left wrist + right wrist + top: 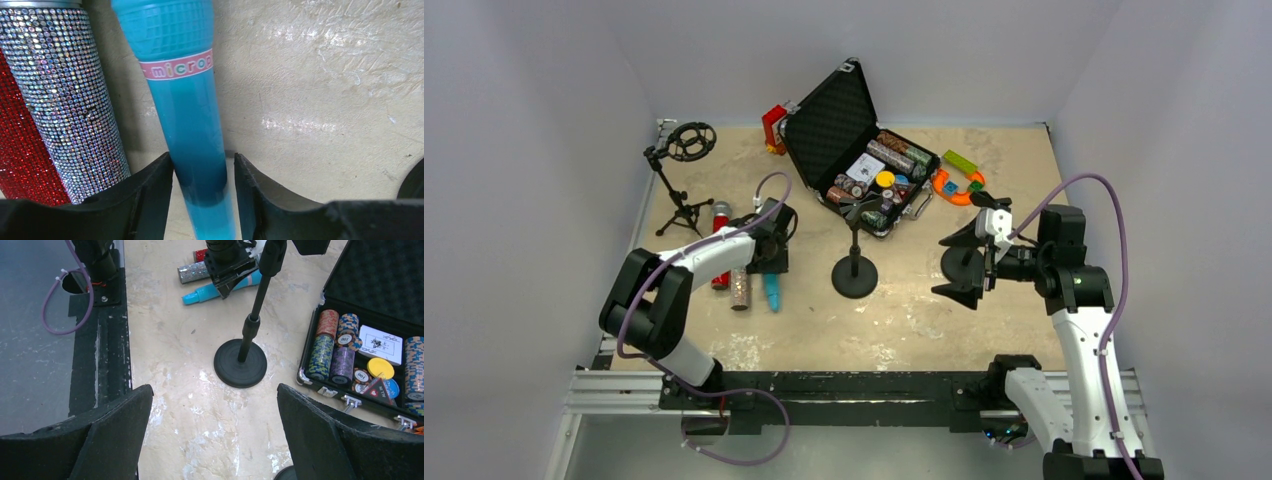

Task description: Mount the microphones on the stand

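Here, the left jaws straddle the handle of the light-blue microphone (192,150), which lies flat on the counter (904,330). A sliver of gap shows on one side of the handle, so these jaws are open, not clamped. Just beside this microphone lies the silver glitter microphone (70,100), and beyond that the red microphone (20,170), all three side by side. The right jaws hang wide apart above the counter, holding nothing, and face the round-base stand (240,362). This stand is upright near the open poker-chip case (854,150). A tripod stand (679,190) occupies the far left corner.
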You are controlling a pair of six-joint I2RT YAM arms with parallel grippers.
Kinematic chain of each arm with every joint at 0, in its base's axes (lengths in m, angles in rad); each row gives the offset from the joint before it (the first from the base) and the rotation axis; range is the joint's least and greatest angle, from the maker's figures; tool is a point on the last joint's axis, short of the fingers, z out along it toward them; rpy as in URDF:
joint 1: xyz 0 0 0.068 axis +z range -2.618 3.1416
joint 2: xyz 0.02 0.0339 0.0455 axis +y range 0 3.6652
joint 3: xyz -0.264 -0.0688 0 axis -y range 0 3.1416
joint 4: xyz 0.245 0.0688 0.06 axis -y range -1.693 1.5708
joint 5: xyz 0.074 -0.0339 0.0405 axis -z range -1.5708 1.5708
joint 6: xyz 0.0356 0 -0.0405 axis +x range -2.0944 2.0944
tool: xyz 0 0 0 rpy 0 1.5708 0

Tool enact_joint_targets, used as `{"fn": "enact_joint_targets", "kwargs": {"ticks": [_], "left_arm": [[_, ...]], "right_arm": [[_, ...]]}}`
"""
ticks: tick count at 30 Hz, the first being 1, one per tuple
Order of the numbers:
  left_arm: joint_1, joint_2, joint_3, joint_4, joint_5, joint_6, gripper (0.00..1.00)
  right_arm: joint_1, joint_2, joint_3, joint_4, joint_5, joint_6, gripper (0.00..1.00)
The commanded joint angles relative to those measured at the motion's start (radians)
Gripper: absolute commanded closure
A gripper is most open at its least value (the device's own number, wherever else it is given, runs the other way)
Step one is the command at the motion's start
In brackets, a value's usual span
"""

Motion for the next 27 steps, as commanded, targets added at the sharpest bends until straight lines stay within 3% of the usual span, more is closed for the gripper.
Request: {"fn": "enact_joint_targets", "kwargs": {"ticks": [1, 10, 19, 27], "left_arm": [[0.009, -0.006, 0.032, 0.031, 0.014, -0.023, 0.52], [0.009, -0.054, 0.009, 0.059, 0.069, -0.016, 1.00], [0.008, -0.482, -0.123, 0.202, 0.243, 0.042, 1.00], [0.008, -0.795, -0.088, 0.283, 0.423, 0.142, 1.00]], "right_arm": [[0.004, 0.001, 0.035, -0.032, -0.024, -0.039, 0.03], [0.004, 0.005, 0.109, -0.127, -0.038, -0.072, 0.03], [0.004, 0.074, 0.216, -0.279, -0.045, -0.155, 0.03], [0.005, 0.142, 0.322, -0.324, -0.089, -0.159, 0.03]]}}
